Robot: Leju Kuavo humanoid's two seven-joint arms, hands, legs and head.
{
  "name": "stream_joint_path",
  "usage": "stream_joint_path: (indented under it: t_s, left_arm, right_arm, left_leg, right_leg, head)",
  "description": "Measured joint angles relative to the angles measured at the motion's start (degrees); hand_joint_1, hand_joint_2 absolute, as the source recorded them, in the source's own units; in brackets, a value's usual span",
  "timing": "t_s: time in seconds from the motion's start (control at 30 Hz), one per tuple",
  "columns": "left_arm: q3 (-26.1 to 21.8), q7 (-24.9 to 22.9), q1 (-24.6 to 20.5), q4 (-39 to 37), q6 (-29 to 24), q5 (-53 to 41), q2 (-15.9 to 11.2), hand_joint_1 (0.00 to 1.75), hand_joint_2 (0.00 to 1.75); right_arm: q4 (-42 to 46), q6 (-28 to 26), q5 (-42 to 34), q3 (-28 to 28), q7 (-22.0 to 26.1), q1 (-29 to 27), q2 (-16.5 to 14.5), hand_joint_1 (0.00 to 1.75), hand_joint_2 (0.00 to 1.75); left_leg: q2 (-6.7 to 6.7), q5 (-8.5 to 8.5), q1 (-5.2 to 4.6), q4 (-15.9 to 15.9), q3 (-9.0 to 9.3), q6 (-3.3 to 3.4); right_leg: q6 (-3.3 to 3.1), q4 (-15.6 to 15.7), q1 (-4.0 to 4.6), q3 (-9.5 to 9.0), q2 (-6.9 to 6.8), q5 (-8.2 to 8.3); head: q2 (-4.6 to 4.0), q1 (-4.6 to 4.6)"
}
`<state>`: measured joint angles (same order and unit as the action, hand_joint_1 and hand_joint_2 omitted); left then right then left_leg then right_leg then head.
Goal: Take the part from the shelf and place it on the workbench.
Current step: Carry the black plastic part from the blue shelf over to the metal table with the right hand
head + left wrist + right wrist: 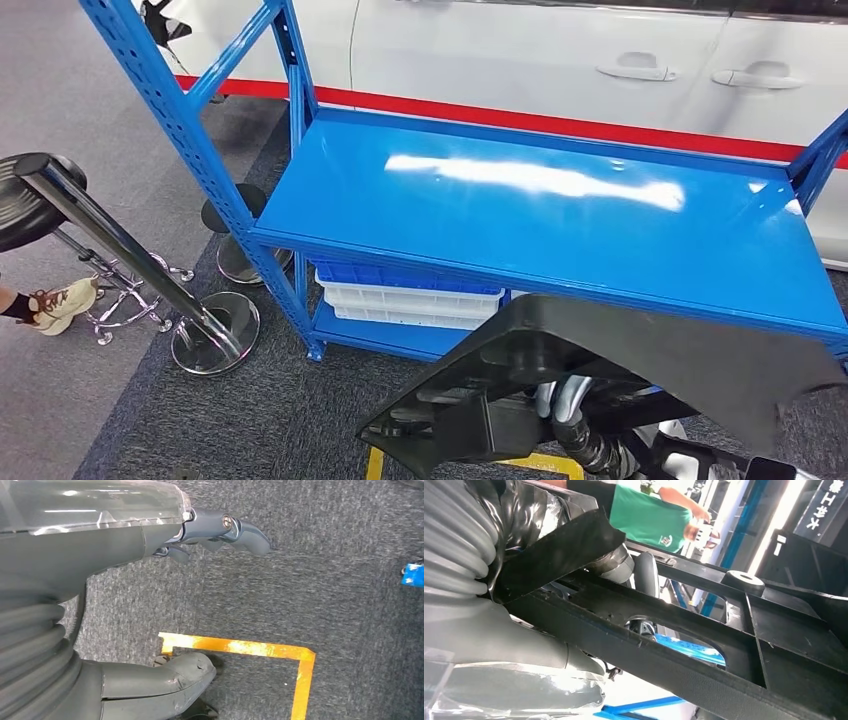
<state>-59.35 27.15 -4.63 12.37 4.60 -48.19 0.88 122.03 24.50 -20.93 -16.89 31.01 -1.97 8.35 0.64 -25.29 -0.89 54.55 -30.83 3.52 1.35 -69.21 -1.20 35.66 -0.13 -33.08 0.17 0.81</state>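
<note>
The part (640, 350) is a large black moulded plastic panel with ribs on its underside. It hangs low in front of me, just short of the blue shelf's front edge (560, 285). My right hand (539, 645) grips it from below, its thumb (616, 562) wrapped over a rib of the part (704, 645). In the head view the panel hides part of that hand, and the right arm (580, 435) shows beneath it. My left hand (150, 600) hangs over the grey carpet, fingers (230, 530) and thumb (185, 677) apart, holding nothing.
The blue shelf's top board (540, 200) is bare and glossy. White and blue crates (410, 292) sit on its lower level. A chrome stool (130, 250) and a person's shoe (62, 303) are at the left. A white car (560, 50) stands behind. Yellow tape (240, 647) marks the floor.
</note>
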Motion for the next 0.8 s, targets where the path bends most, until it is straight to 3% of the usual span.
stream_joint_path:
  t_s: [0.07, 0.13, 0.2, 0.27, 0.37, 0.4, 0.43, 0.47, 0.5, 0.57, 0.6, 0.63, 0.73, 0.8]
  left_arm:
    - [0.0, 0.0, 0.0, 0.0, 0.0, 0.0, 0.0, 0.0, 1.75]
    - [0.0, 0.0, 0.0, 0.0, 0.1, -0.1, 0.1, 0.0, 1.75]
    - [0.0, 0.1, 0.0, 0.0, 0.1, -0.3, 0.1, 0.0, 1.75]
    - [0.0, 0.1, 0.1, 0.0, 0.1, -0.4, 0.1, 0.0, 1.75]
    - [0.0, 0.1, 0.1, 0.0, 0.0, -0.5, 0.1, 0.0, 1.75]
    - [0.0, 0.1, 0.1, 0.0, 0.0, -0.5, 0.1, 0.0, 1.75]
    - [0.0, 0.1, 0.1, 0.0, 0.0, -0.5, 0.1, 0.0, 1.75]
    - [0.0, 0.0, 0.1, 0.0, 0.0, -0.6, 0.1, 0.0, 1.75]
    - [0.0, 0.0, 0.1, 0.0, 0.1, -0.6, 0.2, 0.0, 1.75]
    - [0.0, -0.3, -0.1, 0.0, 0.1, -0.6, 0.1, 0.0, 1.75]
    - [0.0, -0.4, -0.2, 0.0, 0.1, -0.6, 0.1, 0.0, 1.75]
    - [0.0, -0.6, -0.3, 0.0, 0.1, -0.6, 0.1, 0.0, 1.75]
    - [0.0, -1.1, -0.3, 0.0, 0.2, -0.6, 0.1, 0.0, 1.75]
    - [0.0, -1.4, -0.3, 0.0, 0.2, -0.7, 0.1, 0.0, 1.75]
  right_arm:
    - [0.0, 0.3, 0.0, 0.2, 0.0, 0.0, 0.0, 1.75, 1.75]
    - [0.0, 0.4, 0.0, 0.4, 0.0, -0.1, 0.0, 1.75, 1.75]
    - [0.0, 0.4, -0.1, 0.5, 0.1, -0.2, 0.0, 1.75, 1.75]
    - [0.0, 0.5, -0.1, 0.5, 0.1, -0.2, 0.0, 1.75, 1.75]
    - [0.0, 0.9, 0.1, 0.9, 0.1, -0.3, 0.0, 1.75, 1.75]
    - [0.0, 1.0, 0.2, 1.1, 0.1, -0.4, 0.0, 1.75, 1.75]
    - [0.0, 1.0, 0.4, 1.3, 0.1, -0.5, -0.1, 1.75, 1.75]
    - [0.0, 1.1, 0.8, 1.5, 0.3, -0.5, -0.1, 1.75, 1.75]
    - [0.0, 1.1, 1.2, 1.6, 0.5, -0.5, -0.1, 1.75, 1.75]
    - [0.1, 1.1, 2.1, 2.0, 1.0, -0.5, -0.1, 1.75, 1.75]
    - [0.1, 1.2, 2.6, 2.1, 1.3, -0.5, -0.1, 1.75, 1.75]
    - [0.2, 1.3, 3.0, 2.3, 1.6, -0.5, -0.1, 1.75, 1.75]
    - [0.3, 1.5, 4.0, 2.7, 2.3, -0.5, -0.1, 1.75, 1.75]
    - [0.3, 1.7, 4.6, 3.0, 2.6, -0.5, 0.0, 1.75, 1.75]
  left_leg:
    - [-0.06, 0.38, -0.15, 0.5, -0.61, -0.27]
    - [-0.08, 0.78, -0.31, 1.0, -1.16, -0.68]
    - [-0.11, 1.24, -0.34, 1.2, -1.59, -1.23]
    - [-0.23, -0.24, -0.15, 2.6, -2.45, -2.1]
    - [-0.34, -7.07, 0.72, 12.1, -5.91, -3.59]
    - [-0.33, -8.76, 1.04, 15.6, -6.86, -3.92]
    - [-0.32, -9.39, 1.3, 17.3, -6.97, -4.14]
    - [-0.32, -8.97, 1.49, 16.8, -5.99, -4.25]
    - [-0.32, -7.64, 1.61, 14.0, -3.82, -4.24]
    - [-0.35, -4.76, 1.58, 5.1, 1.88, -3.85]
    - [-0.38, -4.02, 1.42, 1.6, 3.83, -3.57]
    - [-0.42, -3.82, 1.24, -0.3, 4.76, -3.29]
    - [-0.39, -3.27, 1.01, -1.1, 4.57, -2.32]
    - [-0.23, -2.33, 1.12, -1.6, 4.32, -1.36]
  right_leg:
    - [-0.5, 8.4, 0.23, -5.65, -0.01, 2.45]
    - [-1.09, 12.9, 0.45, -8.15, -0.01, 3.42]
    - [-1.66, 13.2, 0.41, -7.76, -0.03, 3.96]
    - [-2.32, 13.3, 0.12, -7.01, -0.18, 4.8]
    - [-2.72, 13.2, -0.12, -5.29, -0.34, 6.0]
    - [-2.64, 13.1, -0.13, -4.68, -0.37, 6.35]
    - [-2.54, 13.0, -0.17, -4.14, -0.4, 6.67]
    - [-2.42, 12.9, -0.22, -3.68, -0.42, 6.95]
    - [-2.27, 12.8, -0.29, -3.33, -0.42, 7.2]
    - [-1.86, 12.6, -0.38, -2.96, -0.42, 7.61]
    - [-1.57, 12.6, -0.4, -2.82, -0.42, 7.82]
    - [-1.23, 12.6, -0.41, -2.68, -0.45, 8.04]
    - [-0.05, 12.7, -0.47, -2.45, -0.48, 8.6]
    - [0.28, 10.2, -0.38, -1.31, -0.37, 6.54]
  head:
    - [0.0, 0.0]
    - [0.0, 0.01]
    - [0.0, 0.01]
    - [0.0, 0.03]
    - [0.0, 0.07]
    - [0.0, 0.07]
    - [0.0, 0.07]
    - [0.0, 0.07]
    - [0.0, 0.07]
    - [0.0, 0.07]
    - [0.0, 0.07]
    - [0.0, 0.07]
    - [0.0, 0.05]
    - [0.0, 0.02]
